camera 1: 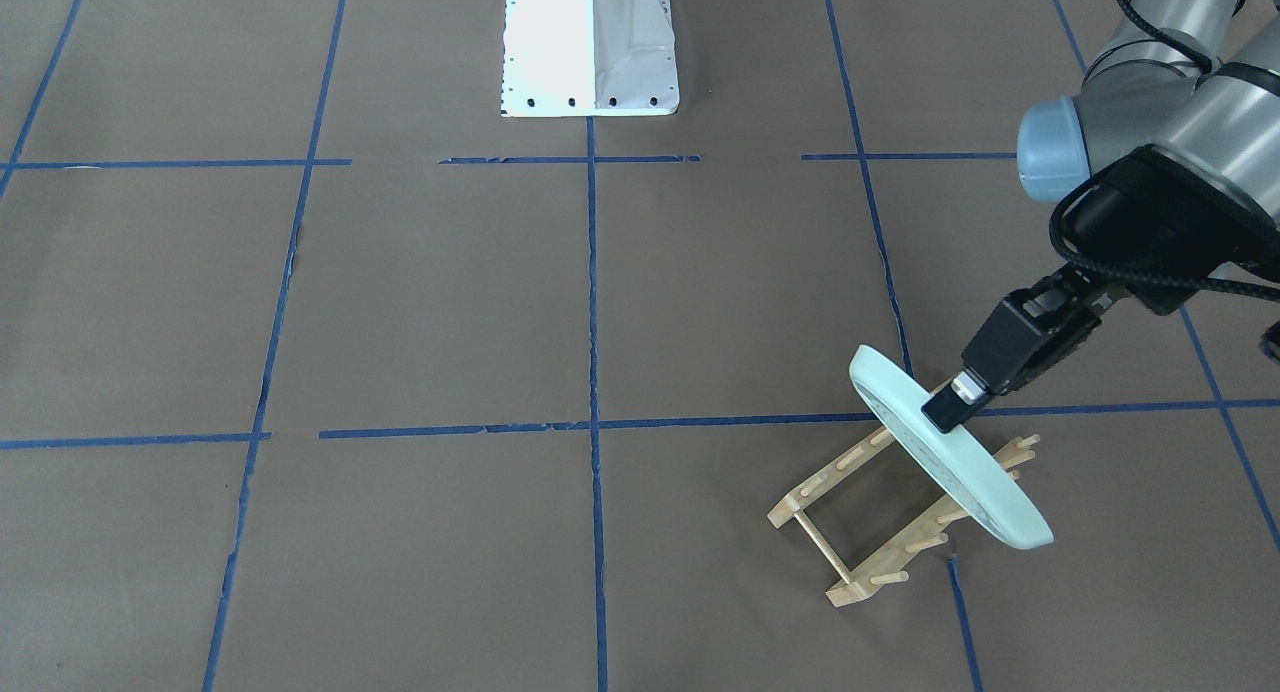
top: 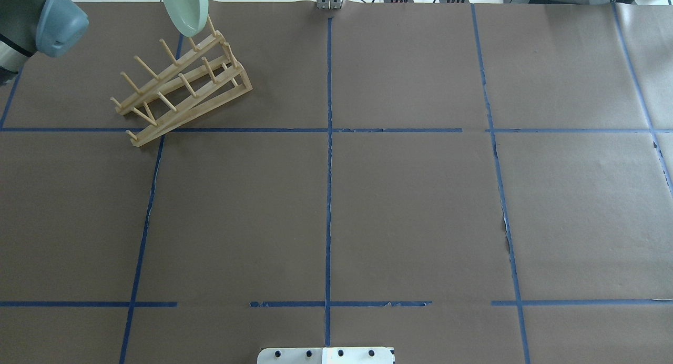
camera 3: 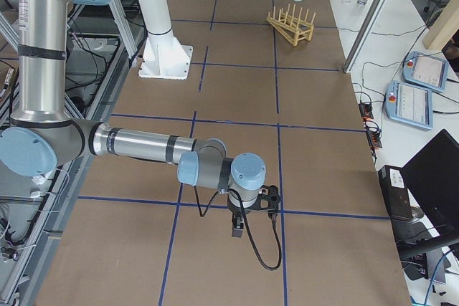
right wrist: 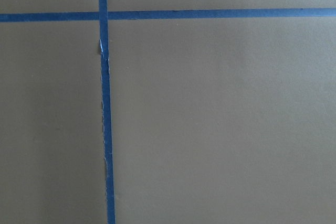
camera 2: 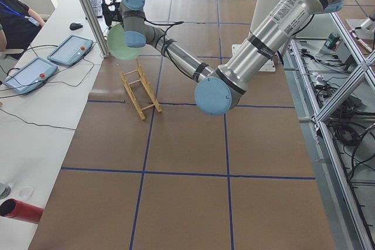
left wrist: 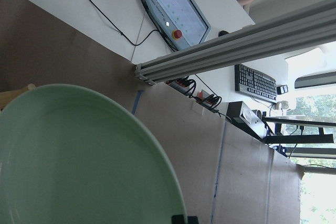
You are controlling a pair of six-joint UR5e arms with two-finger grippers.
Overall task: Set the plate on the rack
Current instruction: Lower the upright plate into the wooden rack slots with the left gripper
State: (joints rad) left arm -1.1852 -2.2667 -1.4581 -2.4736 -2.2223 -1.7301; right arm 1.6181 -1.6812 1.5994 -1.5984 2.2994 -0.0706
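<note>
The left pincer (camera 1: 945, 412) clamps the rim of the mint-green plate (camera 1: 1000, 497), held on edge over one end of the wooden rack (camera 1: 880, 562). Whether the right pincer (camera 3: 237, 233) is open cannot be told.

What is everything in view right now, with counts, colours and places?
plate: 1, pale mint green, held on edge above the rack
rack: 1, light wood, far left of the table
table: 1, brown with blue tape grid
teach pendants: 2, grey, white side bench
cylinder: 1, red, same bench
robot base: 1, white, table's near edge
left gripper: 1, black, shut on the plate's rim
right gripper: 1, black, low over the table; state unclear
</note>
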